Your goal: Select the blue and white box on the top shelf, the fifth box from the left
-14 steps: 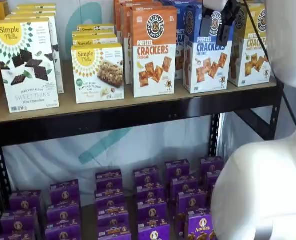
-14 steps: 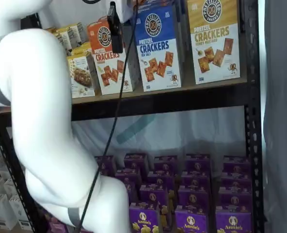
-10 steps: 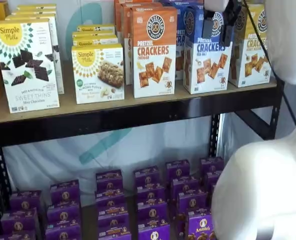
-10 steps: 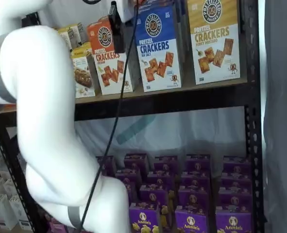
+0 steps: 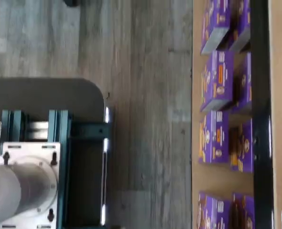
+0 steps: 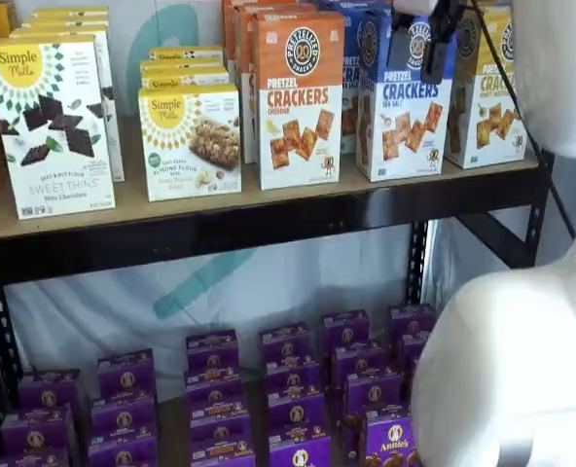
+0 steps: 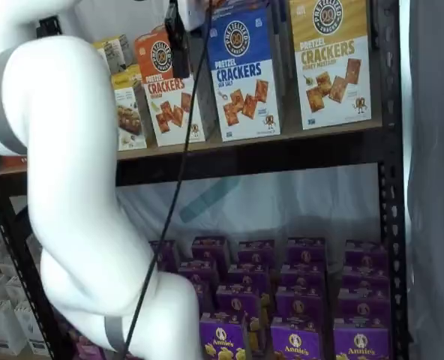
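Your blue and white box (image 6: 401,102) stands on the top shelf (image 6: 269,219), between the orange Cheddar carton (image 6: 300,97) on its left and the yellow-topped carton (image 6: 489,92) on its right. Purple boxes (image 6: 298,389) fill the lower shelf. The end effector (image 6: 432,39) hangs before the blue box's top, empty; its fingers look spread wide.

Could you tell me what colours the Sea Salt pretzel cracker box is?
The blue and white box has a blue top half and white lower half, clearest in a shelf view.
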